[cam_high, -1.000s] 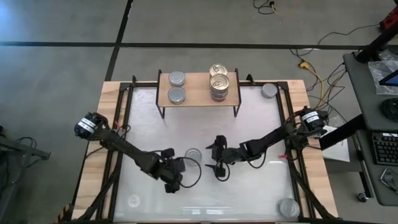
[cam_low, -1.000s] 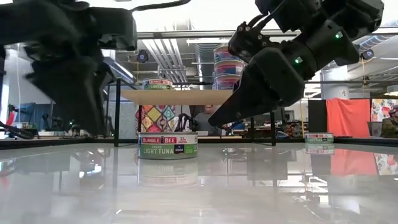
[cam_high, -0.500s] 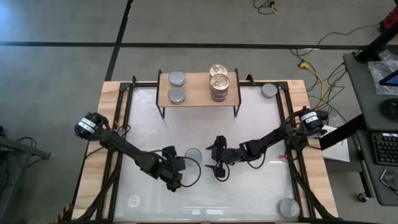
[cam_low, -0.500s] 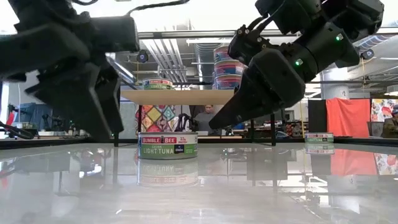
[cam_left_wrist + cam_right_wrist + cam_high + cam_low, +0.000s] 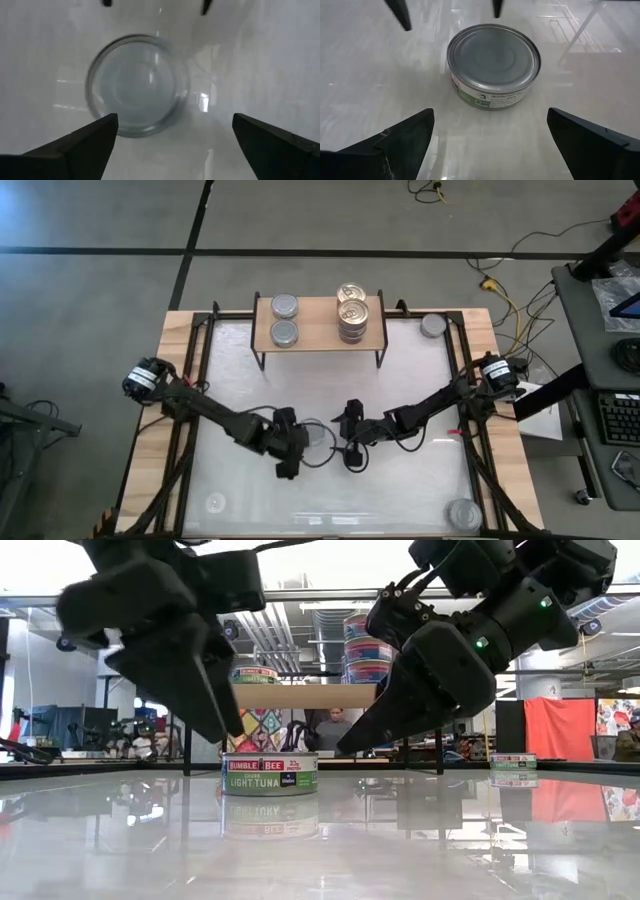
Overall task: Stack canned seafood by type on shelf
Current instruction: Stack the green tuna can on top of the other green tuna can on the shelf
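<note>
A silver-lidded tin of canned seafood [image 5: 313, 430] stands on its base at the middle of the white table, labelled light tuna in the low view [image 5: 270, 774]. My left gripper [image 5: 298, 443] hangs open just left of it, slanting down, with the tin [image 5: 137, 85] ahead of its fingers. My right gripper [image 5: 347, 436] hangs open just right of the tin [image 5: 492, 65], touching nothing. On the shelf [image 5: 320, 340] at the far side, two silver tins [image 5: 284, 320] rest on the left and a stack of gold-lidded tins [image 5: 352, 315] on the right.
A silver tin [image 5: 432, 326] stands on the table beside the shelf's right end. Another [image 5: 463, 513] is at the near right corner, and a clear cup [image 5: 213, 502] near the left front. The shelf's black legs [image 5: 262, 360] stand on the far part of the table.
My left gripper has opened and swung toward the table's right, a little closer to the middle tin, turning a little as it went. The tin has stayed where it was.
</note>
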You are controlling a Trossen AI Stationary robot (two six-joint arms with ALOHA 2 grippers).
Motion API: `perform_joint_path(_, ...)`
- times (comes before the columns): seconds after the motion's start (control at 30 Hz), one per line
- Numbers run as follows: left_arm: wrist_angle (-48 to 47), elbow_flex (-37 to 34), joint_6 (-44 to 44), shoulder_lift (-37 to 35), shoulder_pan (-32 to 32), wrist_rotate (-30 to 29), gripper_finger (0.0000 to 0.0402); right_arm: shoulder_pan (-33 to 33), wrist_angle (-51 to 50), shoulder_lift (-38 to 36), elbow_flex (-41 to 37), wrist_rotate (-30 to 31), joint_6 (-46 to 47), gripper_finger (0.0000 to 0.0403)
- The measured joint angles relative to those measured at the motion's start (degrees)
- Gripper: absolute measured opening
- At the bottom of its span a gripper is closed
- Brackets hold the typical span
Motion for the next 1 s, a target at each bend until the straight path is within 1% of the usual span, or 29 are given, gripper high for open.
perform_joint_path(0.13,-3.0,0.9,2.8,0.0,3.6,1.5,0.0389,0.0,0.0,1.6,0.5,-0.2,0.0,0.0381)
perform_joint_path(0.2,-3.0,1.4,4.3,0.0,4.9,1.9,0.0391,0.0,0.0,2.5,0.9,-0.6,0.1,0.0381)
perform_joint_path(0.33,-2.9,2.3,7.1,0.7,7.2,5.5,0.0392,0.0,0.2,4.2,1.6,-1.8,0.1,0.0381)
perform_joint_path(0.4,-3.0,2.7,8.5,1.1,8.1,5.8,0.0392,0.0,-0.1,4.7,1.8,-1.8,0.2,0.0381)
perform_joint_path(0.6,-2.1,2.8,10.6,1.2,10.0,6.2,0.0392,-0.1,0.3,5.2,2.3,-1.7,0.1,0.0381)
perform_joint_path(0.77,-0.5,2.7,13.2,1.2,10.3,10.0,0.0392,-0.9,3.0,5.2,2.4,-1.7,-1.1,0.0381)
perform_joint_path(0.9,-0.4,2.7,14.0,1.2,10.3,10.1,0.0392,-2.3,6.7,6.4,2.4,-1.7,-1.6,0.0381)
perform_joint_path(1.0,-0.1,2.2,14.0,1.2,10.5,10.0,0.0392,-2.9,6.9,7.0,2.4,-1.6,-2.9,0.0381)
